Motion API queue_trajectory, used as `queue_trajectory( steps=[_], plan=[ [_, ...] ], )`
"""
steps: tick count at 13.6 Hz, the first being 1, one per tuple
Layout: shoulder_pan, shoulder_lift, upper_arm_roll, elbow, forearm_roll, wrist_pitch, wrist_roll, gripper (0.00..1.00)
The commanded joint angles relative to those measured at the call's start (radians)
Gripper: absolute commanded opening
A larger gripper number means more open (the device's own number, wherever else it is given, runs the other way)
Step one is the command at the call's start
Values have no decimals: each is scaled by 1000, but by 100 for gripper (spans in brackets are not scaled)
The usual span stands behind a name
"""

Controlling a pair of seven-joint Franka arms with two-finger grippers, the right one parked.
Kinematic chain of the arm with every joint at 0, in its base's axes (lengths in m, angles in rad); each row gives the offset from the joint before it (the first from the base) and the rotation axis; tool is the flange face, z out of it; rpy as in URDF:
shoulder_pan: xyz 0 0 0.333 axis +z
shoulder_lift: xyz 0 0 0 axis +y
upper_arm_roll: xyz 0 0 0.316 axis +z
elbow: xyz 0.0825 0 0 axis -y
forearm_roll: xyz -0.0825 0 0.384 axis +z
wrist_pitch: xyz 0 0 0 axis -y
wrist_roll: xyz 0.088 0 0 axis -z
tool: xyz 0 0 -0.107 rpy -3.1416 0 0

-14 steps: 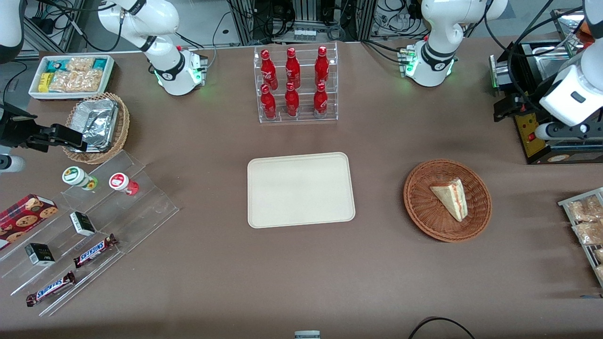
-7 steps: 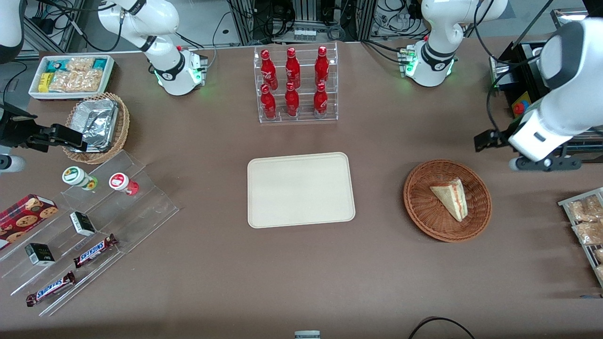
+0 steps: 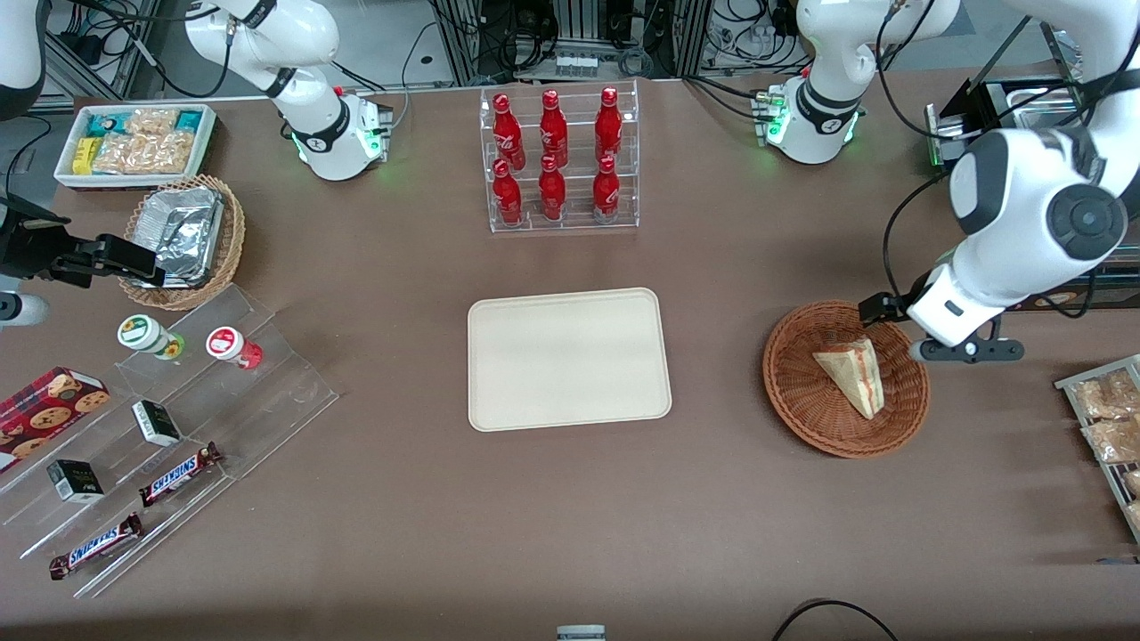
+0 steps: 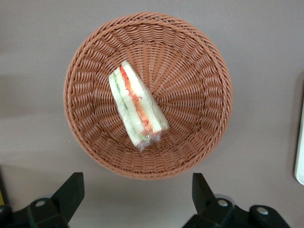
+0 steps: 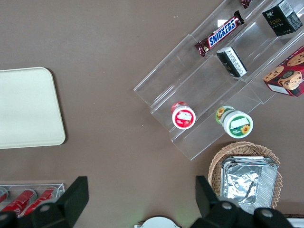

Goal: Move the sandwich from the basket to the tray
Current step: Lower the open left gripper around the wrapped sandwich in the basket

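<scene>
One pale sandwich [image 4: 137, 108] wedge (red-green filling) in basket [image 4: 199, 61], spread gripper [image 4: 137, 202] above.

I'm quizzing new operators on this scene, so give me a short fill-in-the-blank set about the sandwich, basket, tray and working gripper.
1. The sandwich lies in the ____.
2. The gripper hovers above the basket's rim with its fingers ____.
3. The number of things lying on the tray is ____.
4. The rack farther from the front camera than the tray holds six red ____.

Missing words: basket; open; zero; bottles

"SNICKERS" on two chocolate bars [image 3: 181, 474] [image 3: 96, 545] on the acrylic step rack [image 3: 178, 445]
</scene>
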Motion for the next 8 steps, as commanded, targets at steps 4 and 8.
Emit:
queue_trajectory(
  steps=[4,8],
  plan=[
    [-3,60,-1,-41,-12,123,-135,100],
    [-4,62,-1,-105,-13,238,-406,100]
  ],
)
